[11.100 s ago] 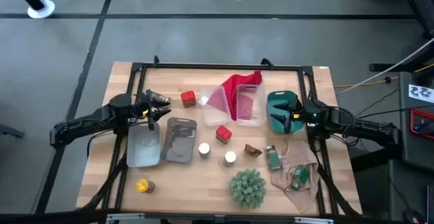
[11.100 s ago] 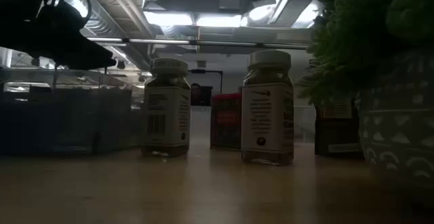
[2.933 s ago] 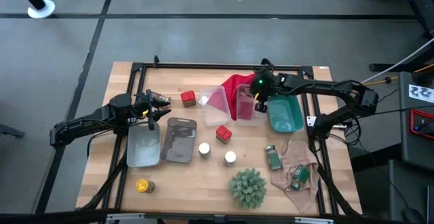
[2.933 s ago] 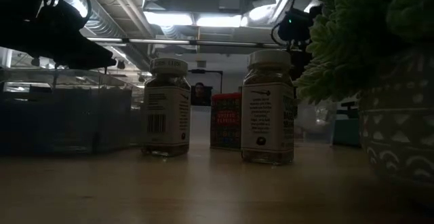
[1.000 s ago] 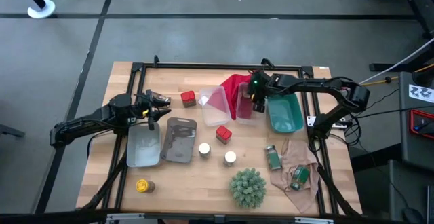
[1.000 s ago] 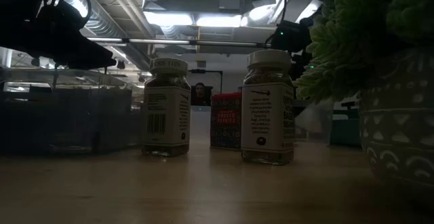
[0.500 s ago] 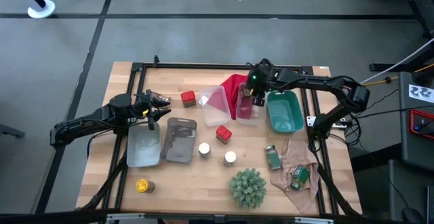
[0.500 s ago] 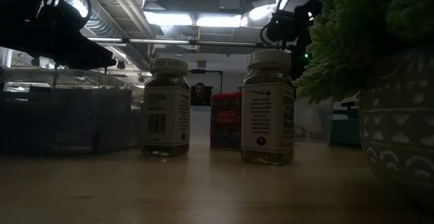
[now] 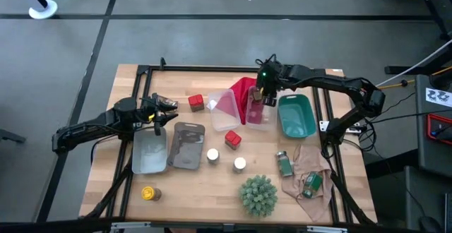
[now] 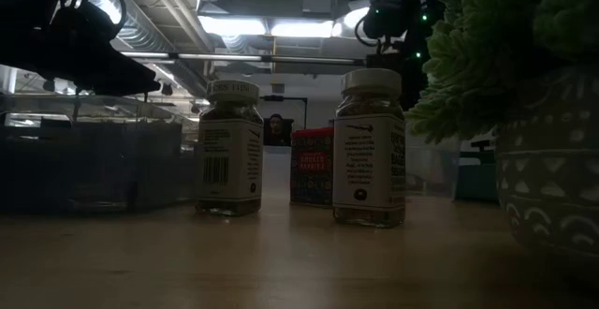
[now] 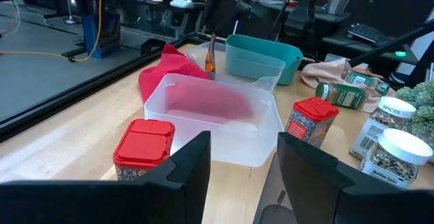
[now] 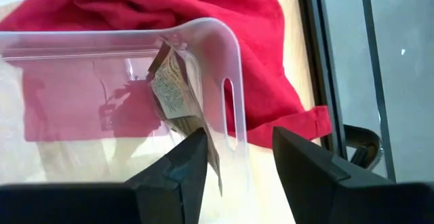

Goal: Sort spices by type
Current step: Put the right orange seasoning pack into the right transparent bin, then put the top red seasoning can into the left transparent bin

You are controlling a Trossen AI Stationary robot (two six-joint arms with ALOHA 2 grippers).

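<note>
- Right gripper (image 9: pixel 264 86) hangs over the far end of the clear bin (image 9: pixel 258 108), upper centre of the high view; its fingers (image 12: pixel 308 173) stand part-open with the brown packet's edge between them.
- A brown packet (image 12: pixel 178 98) leans inside that bin against the end wall, beside the red cloth (image 9: pixel 248 86).
- The packet looks light, thin and floppy; I judge pinching its top edge is best.
- Left gripper (image 9: pixel 164 111) waits at centre left above the grey trays (image 9: pixel 169 147), fingers part-open and empty.
- Red tins (image 9: pixel 233 139) and white-capped jars (image 9: pixel 239 164) stand mid-table: rigid, probably light, smooth-sided; grip across the body.
- Green jars (image 9: pixel 284 166) lie at lower right, yellow-capped jar (image 9: pixel 147 193) at lower left.
</note>
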